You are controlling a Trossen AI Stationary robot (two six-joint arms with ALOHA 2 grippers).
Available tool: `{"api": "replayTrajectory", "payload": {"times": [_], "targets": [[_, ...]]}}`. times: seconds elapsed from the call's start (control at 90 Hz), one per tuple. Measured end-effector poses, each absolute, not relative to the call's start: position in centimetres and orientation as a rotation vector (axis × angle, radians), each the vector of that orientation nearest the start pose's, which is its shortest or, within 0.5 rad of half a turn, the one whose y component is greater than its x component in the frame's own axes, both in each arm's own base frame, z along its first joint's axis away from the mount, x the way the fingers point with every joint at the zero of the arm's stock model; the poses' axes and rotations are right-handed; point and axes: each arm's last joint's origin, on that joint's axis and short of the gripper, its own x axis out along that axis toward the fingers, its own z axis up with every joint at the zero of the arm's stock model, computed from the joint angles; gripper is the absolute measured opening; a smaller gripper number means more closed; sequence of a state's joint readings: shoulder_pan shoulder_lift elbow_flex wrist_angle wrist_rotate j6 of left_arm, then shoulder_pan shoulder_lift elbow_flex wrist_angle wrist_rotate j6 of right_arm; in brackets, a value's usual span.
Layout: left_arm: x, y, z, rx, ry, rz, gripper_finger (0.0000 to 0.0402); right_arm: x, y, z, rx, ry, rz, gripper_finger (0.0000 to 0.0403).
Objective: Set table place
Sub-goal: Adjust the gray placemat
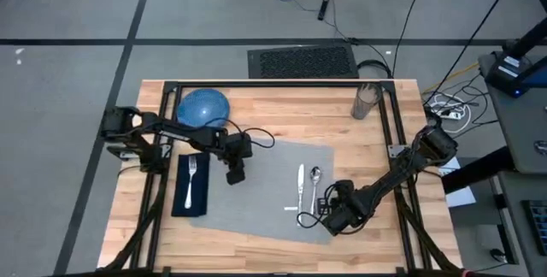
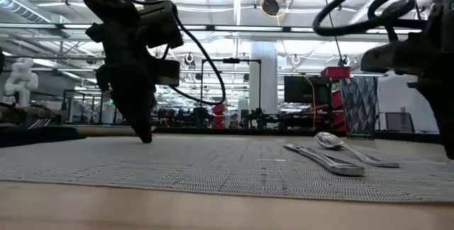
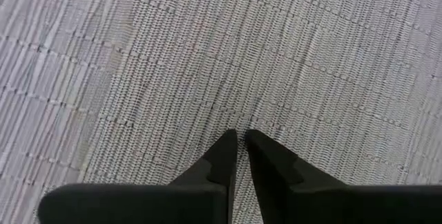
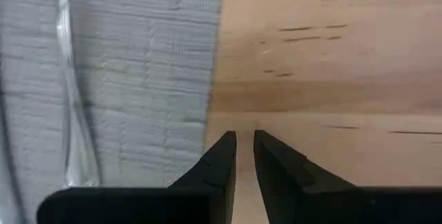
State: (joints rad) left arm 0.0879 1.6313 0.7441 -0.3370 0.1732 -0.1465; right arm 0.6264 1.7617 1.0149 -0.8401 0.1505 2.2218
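The light-grey placemat (image 1: 265, 183) lies flat on the wooden table (image 1: 282, 110). A knife (image 1: 300, 187) and a spoon (image 1: 315, 183) lie on its right part. My left gripper (image 1: 234, 177) points down over the mat's left part, its fingers shut (image 3: 241, 137). My right gripper (image 1: 329, 224) is low at the mat's near right corner. Its fingers are shut (image 4: 245, 137) over bare wood (image 4: 331, 58), just off the mat's edge (image 4: 207, 79). A blue dish (image 1: 203, 108) sits on the table at the far left. My left gripper's shut fingertips (image 2: 147, 138) point down at the placemat's weave (image 3: 276, 58). Whether they touch it or stand just above it, I cannot tell.
A dark navy napkin (image 1: 184, 202) with a fork (image 1: 193, 176) on it lies left of the mat. A glass (image 1: 367, 100) stands at the table's far right. Black frame rails (image 1: 273, 85) run along the table's edges.
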Motion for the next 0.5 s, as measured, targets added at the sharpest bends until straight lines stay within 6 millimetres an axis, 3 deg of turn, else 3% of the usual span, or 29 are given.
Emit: {"api": "replayTrajectory", "payload": {"times": [0.089,0.256,0.5], "targets": [[26.9,2.1,12.4,-0.278,1.219,0.008,0.0024,23.7,16.3,14.8,1.167,0.995,-1.231,0.0041],[26.9,2.7,12.8,-0.290,1.227,0.021,0.0024,24.8,16.7,17.1,1.216,0.851,-1.081,0.0041],[26.8,2.8,12.8,-0.259,1.232,0.010,0.0024,27.5,18.9,16.1,1.284,0.938,-0.750,0.0041]]}}
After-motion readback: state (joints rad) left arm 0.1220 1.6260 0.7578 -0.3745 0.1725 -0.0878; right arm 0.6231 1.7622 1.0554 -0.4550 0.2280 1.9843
